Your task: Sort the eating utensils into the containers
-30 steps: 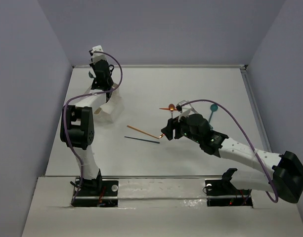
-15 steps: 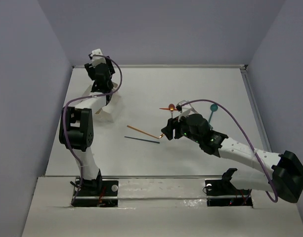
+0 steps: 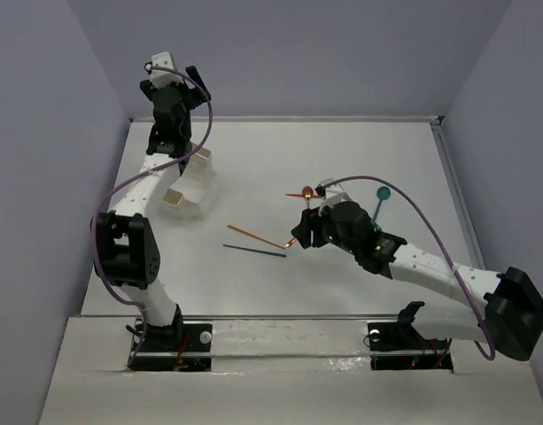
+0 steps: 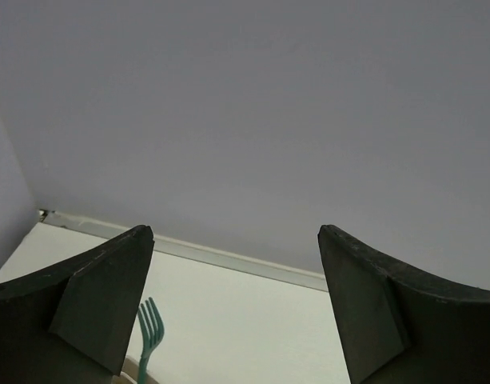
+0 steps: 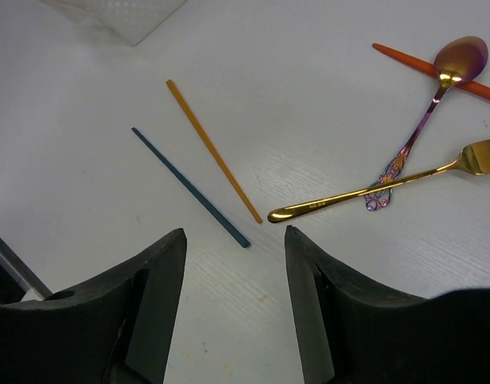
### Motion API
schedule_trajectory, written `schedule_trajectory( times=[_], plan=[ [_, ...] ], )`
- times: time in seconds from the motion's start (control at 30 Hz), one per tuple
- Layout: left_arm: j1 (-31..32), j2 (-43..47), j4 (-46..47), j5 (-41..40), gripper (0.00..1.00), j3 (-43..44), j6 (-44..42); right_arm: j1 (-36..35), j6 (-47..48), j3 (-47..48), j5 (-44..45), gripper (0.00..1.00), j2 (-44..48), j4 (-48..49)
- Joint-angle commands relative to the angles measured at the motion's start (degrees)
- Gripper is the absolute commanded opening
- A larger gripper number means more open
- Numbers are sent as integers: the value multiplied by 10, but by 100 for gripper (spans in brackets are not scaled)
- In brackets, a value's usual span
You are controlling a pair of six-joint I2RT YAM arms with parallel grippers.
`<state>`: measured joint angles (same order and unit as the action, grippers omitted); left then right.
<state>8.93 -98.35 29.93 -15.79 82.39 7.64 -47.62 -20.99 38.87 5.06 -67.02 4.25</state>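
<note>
Left pincer [image 4: 235, 236]: jaws wide apart, nothing between them. It is lifted high at the worktop's [image 3: 360, 150] 10 o'clock corner and faces the back wall. In the left wrist view a teal fork [image 4: 149, 326] stands tines up at 7 o'clock, just beside the left finger, above a pale rim at the frame's bottom edge.

The containers [image 3: 187, 188] are whitish bins sitting under the left arm at 10 o'clock of the worktop.

Right pincer [image 5: 235, 232]: jaws apart, gripping nothing. It is low over the worktop centre, with the tips near the ends of two sticks. The orange stick [image 5: 213, 150] and dark blue stick [image 5: 189, 186] lie flat, roughly parallel and close but apart, both running toward 11 o'clock in the right wrist view.

The gold fork [image 5: 380, 188] lies flat at 3 o'clock of the sticks, its handle end just beside the orange stick's near end. The purple-gold spoon [image 5: 436, 104] has its handle crossing the fork's handle and touching it. The spoon's bowl rests on a red-orange stick [image 5: 404, 58] at 1 o'clock.

The teal spoon [image 3: 379, 199] lies alone at 2 o'clock of the right pincer in the top view, apart from the rest.
</note>
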Motion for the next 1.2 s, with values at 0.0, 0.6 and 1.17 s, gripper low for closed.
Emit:
schedule_trajectory(
  times=[0.0,0.6,1.17],
  plan=[
    [8,52,-29,84,84,35,60,9,-17,44,33,54,-8,-22],
    [156,355,-141,229,81,-232,191,261,4,124,-6,41,-144,-148],
    [156,514,-278,310,84,-372,72,383,101,183,-80,59,-247,-218]
  ],
)
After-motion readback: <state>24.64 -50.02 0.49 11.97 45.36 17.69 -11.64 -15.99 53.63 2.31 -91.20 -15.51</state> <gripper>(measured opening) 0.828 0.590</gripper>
